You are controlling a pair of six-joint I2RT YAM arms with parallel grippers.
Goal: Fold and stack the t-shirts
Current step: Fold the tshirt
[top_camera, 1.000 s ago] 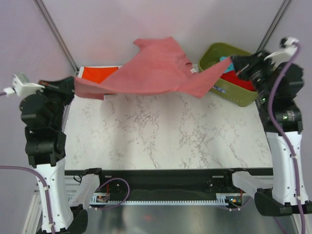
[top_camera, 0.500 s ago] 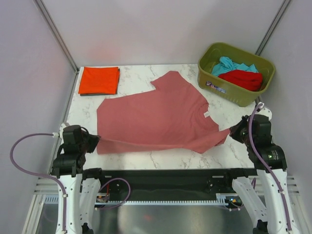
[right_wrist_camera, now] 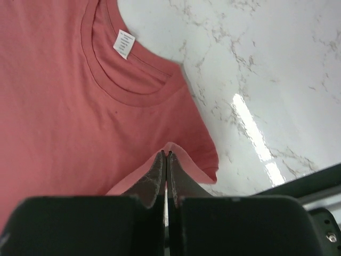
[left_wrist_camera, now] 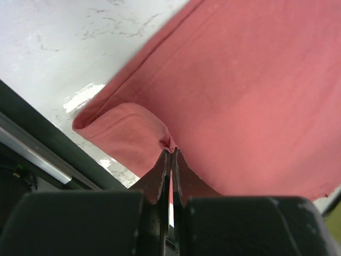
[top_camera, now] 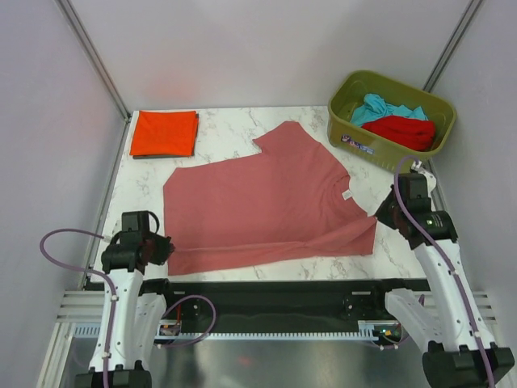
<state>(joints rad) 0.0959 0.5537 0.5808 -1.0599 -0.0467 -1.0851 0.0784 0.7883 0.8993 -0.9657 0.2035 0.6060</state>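
The dusty pink t-shirt (top_camera: pixel 266 202) lies spread flat across the marble table, its collar and white tag to the right. My left gripper (top_camera: pixel 166 246) is shut on its near left corner, where the cloth (left_wrist_camera: pixel 133 133) bunches at the tips (left_wrist_camera: pixel 171 152). My right gripper (top_camera: pixel 378 217) is shut on its right edge below the collar (right_wrist_camera: pixel 138 85), pinching the cloth at the tips (right_wrist_camera: pixel 167 154). An orange-red t-shirt (top_camera: pixel 165 132) lies folded at the far left corner. Teal (top_camera: pixel 380 107) and bright red (top_camera: pixel 404 131) shirts lie in the bin.
The olive-green bin (top_camera: pixel 349 121) stands at the far right corner. The table's black front rail (top_camera: pixel 266 287) runs just below the pink shirt's near edge. Bare marble (top_camera: pixel 145 182) shows left of the shirt.
Both grippers have brought the pink shirt from hanging high at the back down flat onto the table. Over the last half second the shirt's near edge settled and the right gripper moved slightly farther back.
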